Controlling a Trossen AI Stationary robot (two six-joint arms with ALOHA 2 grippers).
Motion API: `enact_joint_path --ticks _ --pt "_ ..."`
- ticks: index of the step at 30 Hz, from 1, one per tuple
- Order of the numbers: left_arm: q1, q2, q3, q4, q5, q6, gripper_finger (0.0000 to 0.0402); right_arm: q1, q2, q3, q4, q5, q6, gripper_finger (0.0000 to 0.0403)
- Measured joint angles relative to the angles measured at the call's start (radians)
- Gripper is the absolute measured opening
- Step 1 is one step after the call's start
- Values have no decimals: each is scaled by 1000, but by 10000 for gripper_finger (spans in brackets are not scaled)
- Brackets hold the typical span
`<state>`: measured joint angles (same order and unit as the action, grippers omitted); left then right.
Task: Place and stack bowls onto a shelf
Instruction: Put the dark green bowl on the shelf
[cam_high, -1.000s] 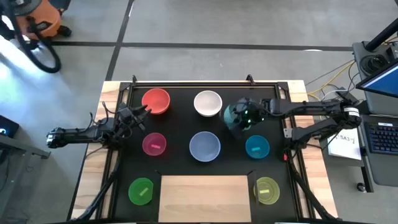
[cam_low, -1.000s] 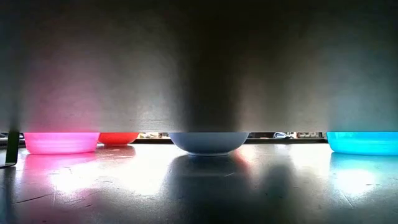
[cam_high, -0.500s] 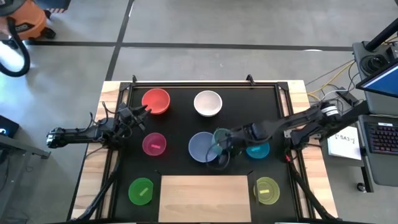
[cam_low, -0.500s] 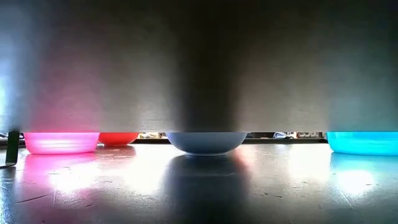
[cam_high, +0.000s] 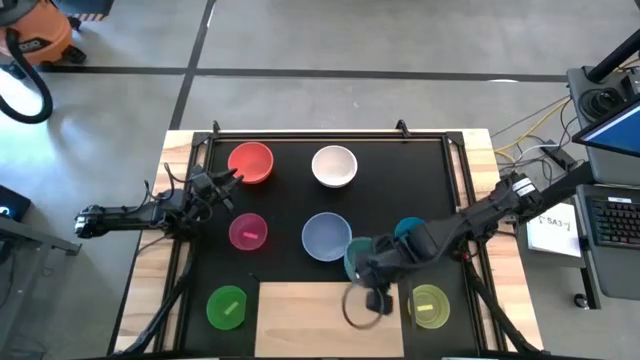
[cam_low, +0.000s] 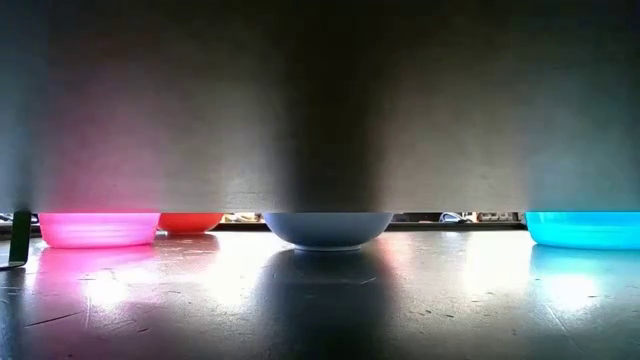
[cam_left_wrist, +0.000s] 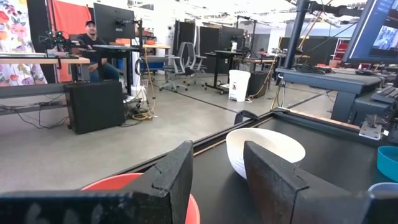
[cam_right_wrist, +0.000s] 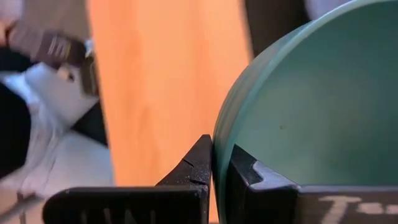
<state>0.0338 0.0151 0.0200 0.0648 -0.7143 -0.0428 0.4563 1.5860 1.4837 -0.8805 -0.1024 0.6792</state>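
My right gripper (cam_high: 368, 278) is shut on the teal bowl (cam_high: 355, 260), which is above the far edge of the light-wood shelf (cam_high: 310, 320). A loop of my right gripper's cable is over the board. Still on the black mat are the red (cam_high: 250, 162), white (cam_high: 334, 166), magenta (cam_high: 248, 231), grey-blue (cam_high: 327, 236), green (cam_high: 227, 306) and yellow-green (cam_high: 429, 306) bowls. The right arm partly hides the cyan bowl (cam_high: 410, 231). My left gripper (cam_high: 226, 186) waits open just left of the red bowl (cam_left_wrist: 118, 185). My right gripper pinches the teal bowl's rim (cam_right_wrist: 219, 134) between its two fingers, one finger (cam_right_wrist: 252, 177) inside the bowl and the other (cam_right_wrist: 196, 168) outside its wall. The bowl is lifted clear over the shelf (cam_right_wrist: 168, 81).
A black frame (cam_high: 330, 133) rings the mat, with wooden table strips at both sides. The low view shows the magenta (cam_low: 98, 228), red (cam_low: 190, 221), grey-blue (cam_low: 328, 229) and cyan (cam_low: 585, 229) bowls standing on the mat. People and desks are in the room behind.
My right gripper has carried the teal bowl from beside the white bowl toward the near edge, passing between the grey-blue and cyan bowls, and it now reaches the shelf's far edge. It stays shut on the bowl throughout.
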Motion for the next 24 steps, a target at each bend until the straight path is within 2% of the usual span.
enact_joint_path --ticks 11,16,24 --pt "0 0 0 0 0 0 126 144 65 0 120 -11 2 9" --pt "0 0 0 1 0 0 126 158 100 0 127 -14 40 9" --pt "0 0 0 1 0 0 126 163 111 0 161 -106 57 10"
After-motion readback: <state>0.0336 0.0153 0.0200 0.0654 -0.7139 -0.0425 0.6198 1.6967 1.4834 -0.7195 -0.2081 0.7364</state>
